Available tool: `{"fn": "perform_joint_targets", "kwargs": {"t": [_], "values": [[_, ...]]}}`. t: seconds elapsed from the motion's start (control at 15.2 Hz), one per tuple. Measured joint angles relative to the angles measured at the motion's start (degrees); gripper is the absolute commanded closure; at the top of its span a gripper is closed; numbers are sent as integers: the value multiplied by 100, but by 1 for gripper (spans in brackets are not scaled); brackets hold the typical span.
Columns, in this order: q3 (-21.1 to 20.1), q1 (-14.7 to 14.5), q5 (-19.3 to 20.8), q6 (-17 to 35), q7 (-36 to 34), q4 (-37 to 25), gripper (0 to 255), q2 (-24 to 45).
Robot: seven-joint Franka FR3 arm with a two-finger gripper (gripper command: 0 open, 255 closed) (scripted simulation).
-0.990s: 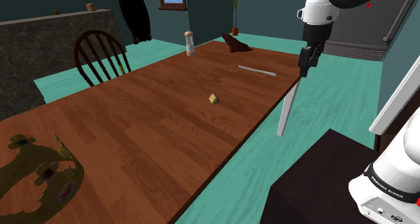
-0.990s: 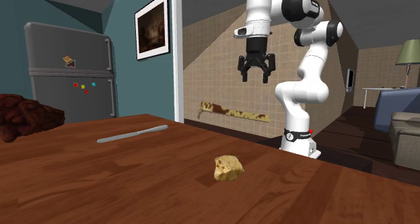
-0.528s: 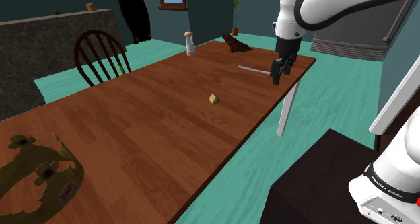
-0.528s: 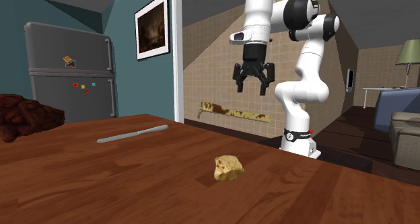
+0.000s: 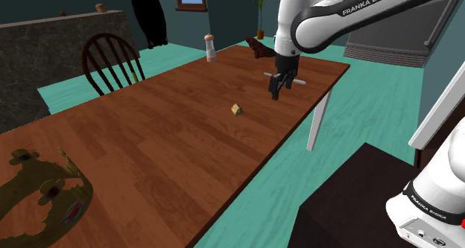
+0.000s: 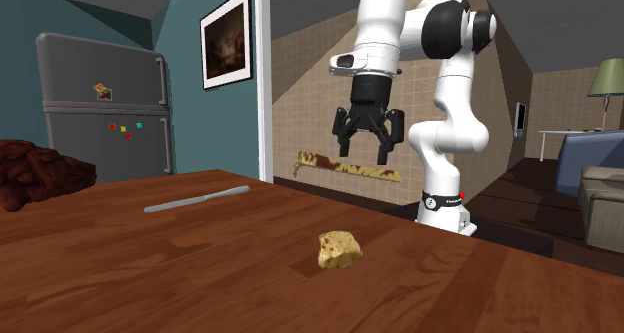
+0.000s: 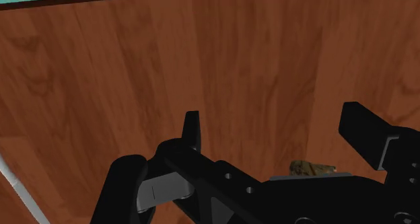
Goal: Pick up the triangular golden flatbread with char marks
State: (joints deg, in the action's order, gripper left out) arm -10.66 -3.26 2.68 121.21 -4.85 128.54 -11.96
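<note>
The flatbread (image 5: pixel 236 109) is a small golden-brown wedge lying on the brown wooden table (image 5: pixel 149 146). In the second exterior view the flatbread (image 6: pixel 339 250) sits near the front, with the table (image 6: pixel 150 271) spreading around it. My gripper (image 5: pixel 277 87) hangs open above the table, to the shoulder view's right of the flatbread and apart from it. From across the table the gripper (image 6: pixel 368 158) shows its fingers spread, holding nothing. In the wrist view the gripper (image 7: pixel 276 128) is open and the flatbread (image 7: pixel 311 167) peeks out just behind the hand's body.
A silver knife (image 5: pixel 296 80) lies on the table by the gripper, the knife (image 6: pixel 197 199) long and flat. A shaker (image 5: pixel 211 48) and a dark brown lump (image 5: pixel 261 49) stand at the far end. A golden crown (image 5: pixel 45 194) lies near; a chair (image 5: pixel 112 60) stands alongside.
The arm has swung from beyond the table's edge to over the table, toward the shoulder view's left, and come lower. The fingers stay open. The flatbread has not moved.
</note>
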Motion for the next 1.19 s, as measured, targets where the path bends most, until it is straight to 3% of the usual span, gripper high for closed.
{"fn": "perform_joint_targets", "kwargs": {"t": [0.46, 0.92, 1.19], "values": [[-272, -127, 452, 721, -591, -928, 0, 1345], [-335, -402, 1036, 1012, -1120, -2214, 0, 2659], [-306, -457, 1167, 1245, -1238, -2249, 0, 2907]]}}
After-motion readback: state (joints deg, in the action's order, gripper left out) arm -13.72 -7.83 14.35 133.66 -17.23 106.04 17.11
